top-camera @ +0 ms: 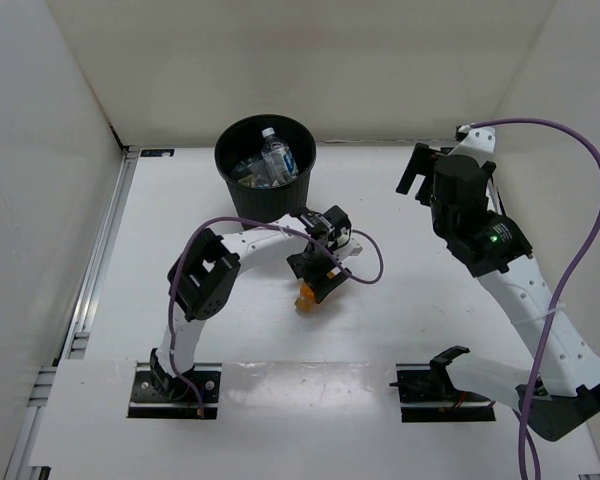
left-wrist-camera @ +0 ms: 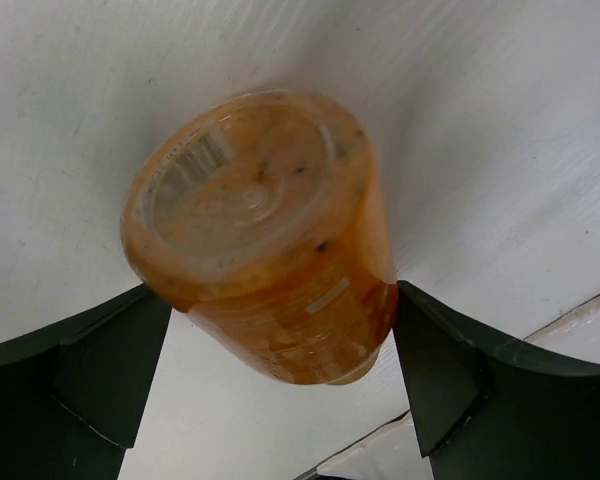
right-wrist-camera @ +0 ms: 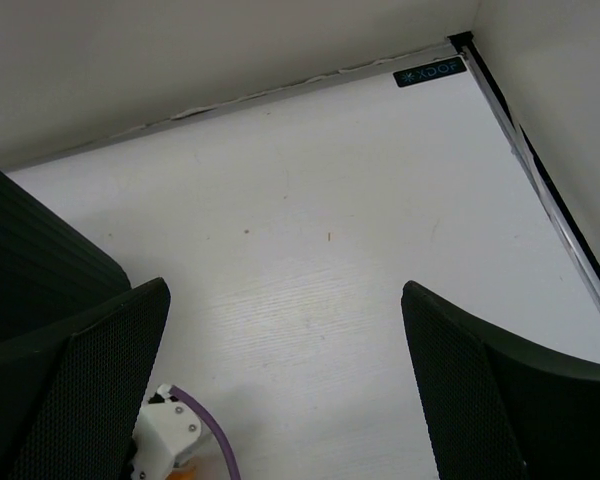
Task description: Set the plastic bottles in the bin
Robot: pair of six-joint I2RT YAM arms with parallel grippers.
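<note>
The orange bottle (left-wrist-camera: 270, 240) lies between my left gripper's (left-wrist-camera: 280, 385) fingers, its base toward the camera, and both dark fingers are still wide open around it. In the top view the left gripper (top-camera: 318, 283) points down at the table with the orange bottle (top-camera: 306, 297) showing just under it, in front of the black ribbed bin (top-camera: 242, 195). Inside the bin lie a clear water bottle with a blue label (top-camera: 277, 158) and other bottles, partly hidden. My right gripper (top-camera: 417, 170) is open and empty, raised at the back right; it also shows in the right wrist view (right-wrist-camera: 285, 385).
White walls close the table at the back and on both sides. A metal rail (top-camera: 100, 250) runs along the left edge. The bin's ribbed side (right-wrist-camera: 30, 270) fills the left of the right wrist view. A purple cable (top-camera: 365, 255) loops off the left wrist.
</note>
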